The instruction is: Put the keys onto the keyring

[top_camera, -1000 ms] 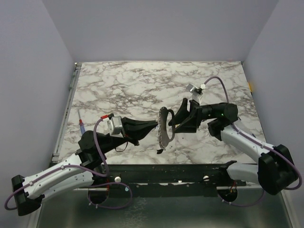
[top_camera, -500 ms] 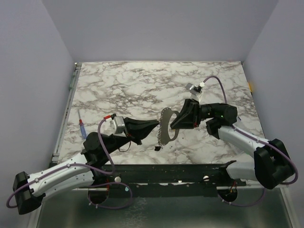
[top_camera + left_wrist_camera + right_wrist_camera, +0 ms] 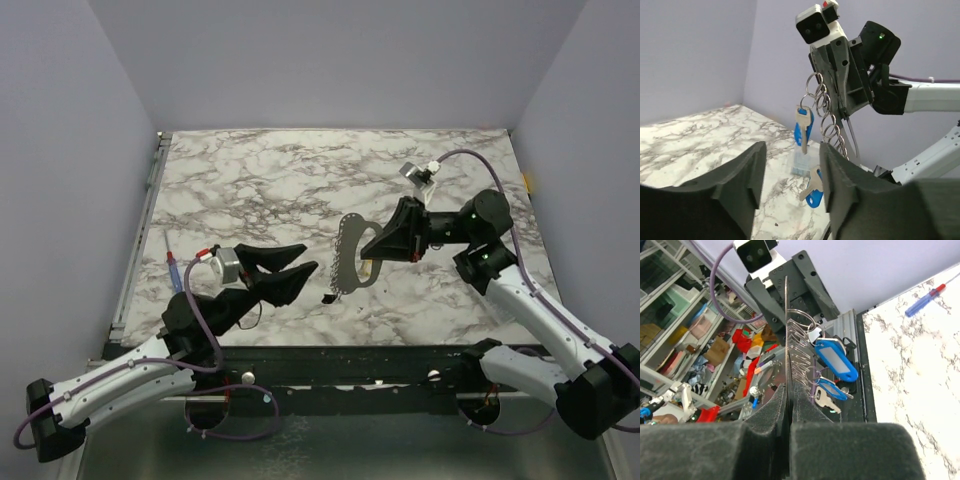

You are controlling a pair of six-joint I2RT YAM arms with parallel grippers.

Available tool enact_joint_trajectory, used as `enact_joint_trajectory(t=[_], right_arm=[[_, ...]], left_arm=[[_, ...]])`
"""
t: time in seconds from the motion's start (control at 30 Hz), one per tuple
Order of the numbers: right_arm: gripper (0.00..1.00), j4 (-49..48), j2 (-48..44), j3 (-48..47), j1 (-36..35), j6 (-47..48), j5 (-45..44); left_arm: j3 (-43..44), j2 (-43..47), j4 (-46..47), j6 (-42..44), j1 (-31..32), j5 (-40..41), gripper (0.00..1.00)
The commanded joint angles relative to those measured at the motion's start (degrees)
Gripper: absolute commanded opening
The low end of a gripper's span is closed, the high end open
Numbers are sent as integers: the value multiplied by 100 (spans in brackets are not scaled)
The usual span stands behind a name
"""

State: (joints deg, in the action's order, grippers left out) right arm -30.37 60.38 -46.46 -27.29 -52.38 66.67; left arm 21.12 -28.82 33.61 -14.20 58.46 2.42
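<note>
The keyring (image 3: 348, 262) is a flat metal plate edged with a row of wire rings, hanging above the table's middle. My right gripper (image 3: 369, 247) is shut on its right edge; in the right wrist view the pads (image 3: 771, 416) pinch the thin plate (image 3: 786, 335). Two keys with blue tags (image 3: 836, 360) (image 3: 828, 390) hang from the rings. My left gripper (image 3: 308, 257) stands open just left of the keyring, touching nothing. Through its gap (image 3: 790, 182) I see the rings (image 3: 827, 122) and the blue keys (image 3: 802, 128) (image 3: 815, 192).
A thin red-and-blue stick (image 3: 172, 262) lies near the marble table's left edge (image 3: 140, 250); it also shows in the right wrist view (image 3: 925, 299). Purple walls close in the table on three sides. A black rail (image 3: 350, 368) runs along the near edge.
My left gripper has opened, let go of the keyring and drawn back to the left. My right gripper has shut on the keyring's plate and now carries it alone.
</note>
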Motion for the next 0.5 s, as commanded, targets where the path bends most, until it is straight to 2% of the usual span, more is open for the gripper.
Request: enact_joint_trajectory(t=[0.0,0.07,0.17,0.33,0.47], right_arm=[[1,1716,-56,-199,-4,689,-273],[1,2250,42,-359,-4,816,-275],[1,3215,221,-691,-1,1084,-280],[1,4509,454,-1001,-4,1284,-481],[1,5828,840,-1378,-5,1442,-867]], left_arm=[[-15,289,-1063,-96,-4,349,41],[-44,258,-1135,-129,-6,181,30],[-30,117,-1109,-133,-9,64,22],[-166,-108,-745,-29,-6,-73,17],[-327,-245,-652,-33,-9,-25,20]])
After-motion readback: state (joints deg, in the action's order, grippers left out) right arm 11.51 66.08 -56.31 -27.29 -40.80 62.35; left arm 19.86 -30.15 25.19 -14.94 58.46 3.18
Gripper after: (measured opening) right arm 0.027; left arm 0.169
